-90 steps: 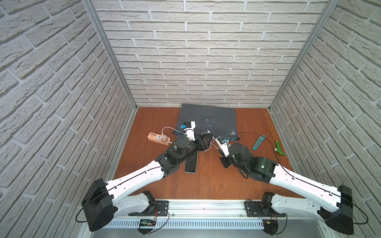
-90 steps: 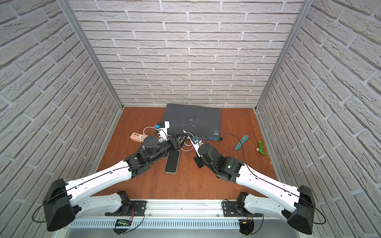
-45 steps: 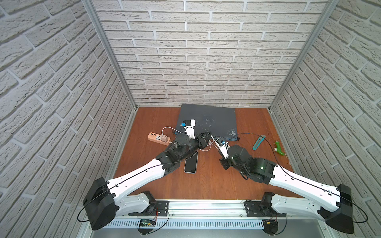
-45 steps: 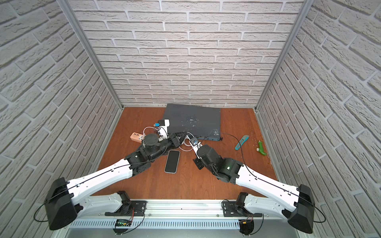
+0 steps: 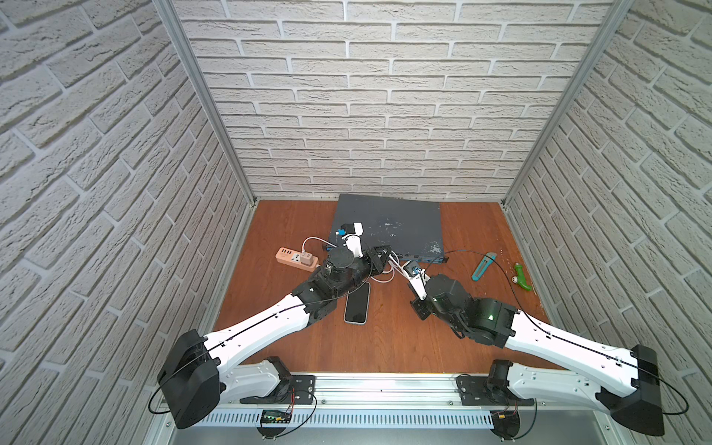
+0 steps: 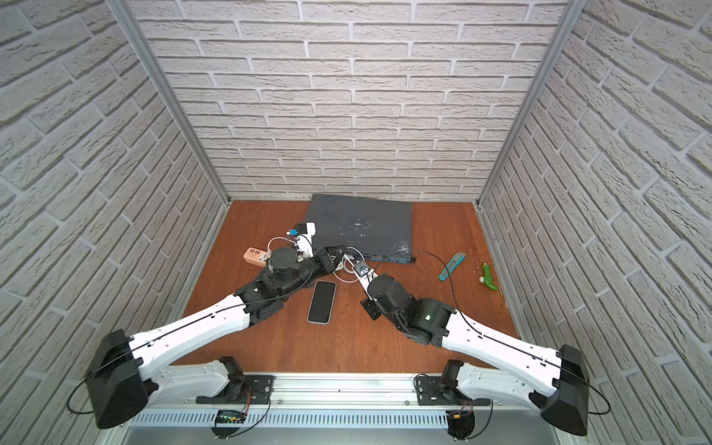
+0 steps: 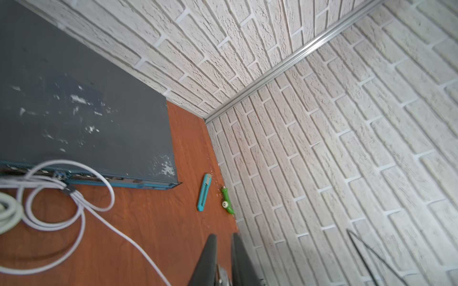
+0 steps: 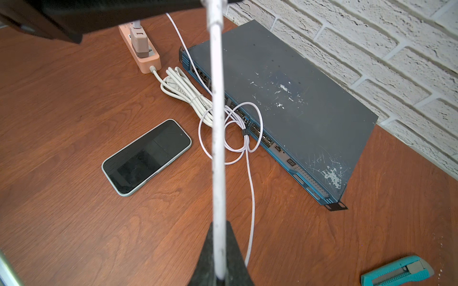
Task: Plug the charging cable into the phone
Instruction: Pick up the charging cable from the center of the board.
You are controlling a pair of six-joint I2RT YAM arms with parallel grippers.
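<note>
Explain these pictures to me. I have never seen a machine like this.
Two robot arms work over a wooden table. Two pictures look down from overhead; the other two come from a camera on each wrist. On the table lie a phone, screen up, a dark grey box, a peach power strip, a bundled white cord, a teal utility knife and a green tool. The right end effector is shut on the charging cable, which stretches straight to the left end effector, also shut on it. Nothing is plugged into the phone.

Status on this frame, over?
Both shut on the charging cable, stretched between them: left gripper, right gripper. The phone flat, unplugged. Slack coiled beside it, not touching.
</note>
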